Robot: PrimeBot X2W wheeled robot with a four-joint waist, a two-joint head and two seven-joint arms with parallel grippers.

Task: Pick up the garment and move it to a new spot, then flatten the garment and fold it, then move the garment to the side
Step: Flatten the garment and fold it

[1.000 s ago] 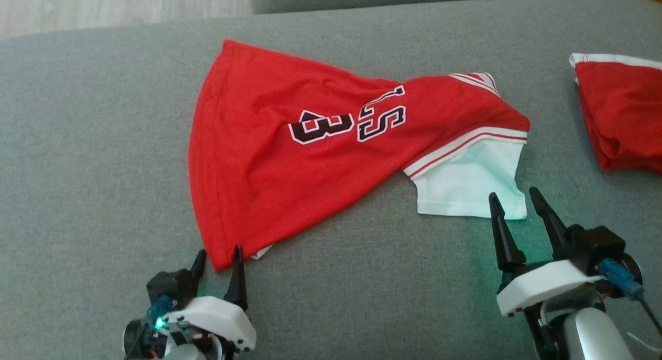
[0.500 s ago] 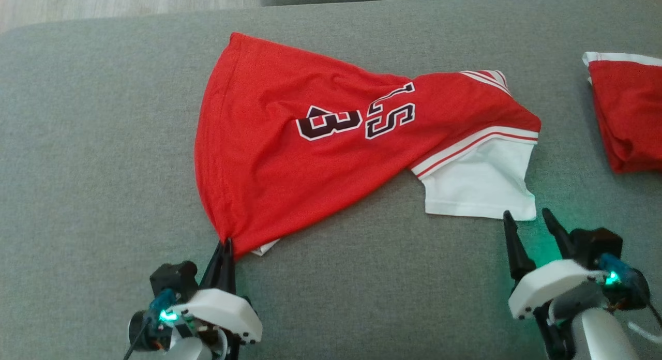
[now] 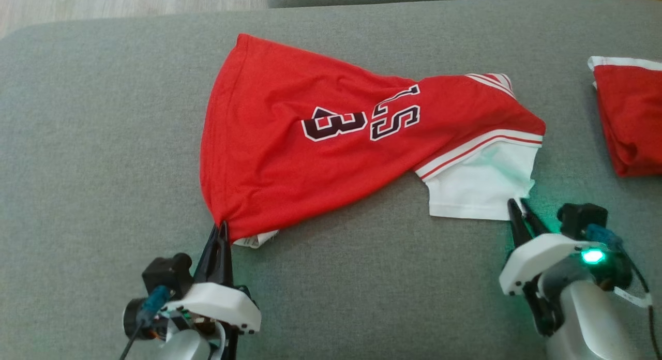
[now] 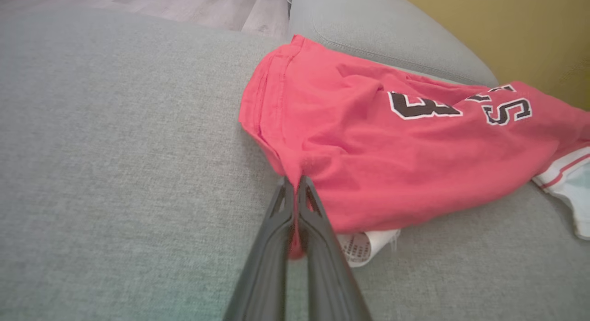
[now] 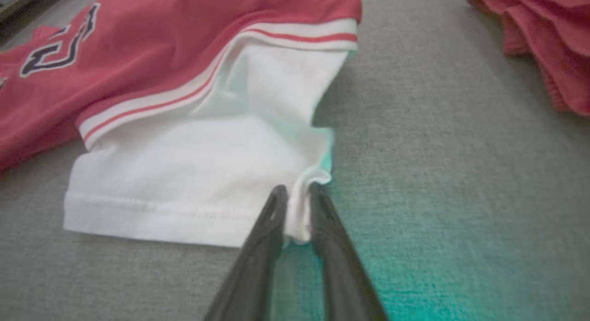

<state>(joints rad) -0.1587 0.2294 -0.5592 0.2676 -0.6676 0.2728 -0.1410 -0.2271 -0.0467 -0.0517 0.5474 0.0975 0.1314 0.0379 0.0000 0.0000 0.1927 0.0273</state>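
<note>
Head view: the garment [image 3: 320,158], a red jersey with a white sleeve [image 3: 476,189], lies spread but twisted across the middle of the grey sofa cushion [image 3: 93,143]. The left gripper [image 3: 222,230] has its jaws pressed together on the near hem corner. The right gripper [image 3: 520,210] is closing on the near corner of the sleeve. Honestly, the worry is that both bites are tiny and right at the edge. A lift or a tug apart could pull the cloth out of one side and leave the jersey dangling from the other. A second red garment [image 3: 631,122] sits well apart on the right, and a wide swing that way could drag into it.

Left wrist view: the jaws are tight together with a sliver of red cloth between them. A white label [image 4: 364,247] pokes out from under the hem just beside the fingers. It's hard to tell whether both layers are caught. If it's only the top one, the jersey probably opens like a bag instead of lifting flat.

Right wrist view: the fingers are closing on a bunched fold of white sleeve. That bunch looks rounded, so it could squeeze out under tension.

As for containers, the cushion is the nearest thing to one. It carries both garments, laid straight on it.
</note>
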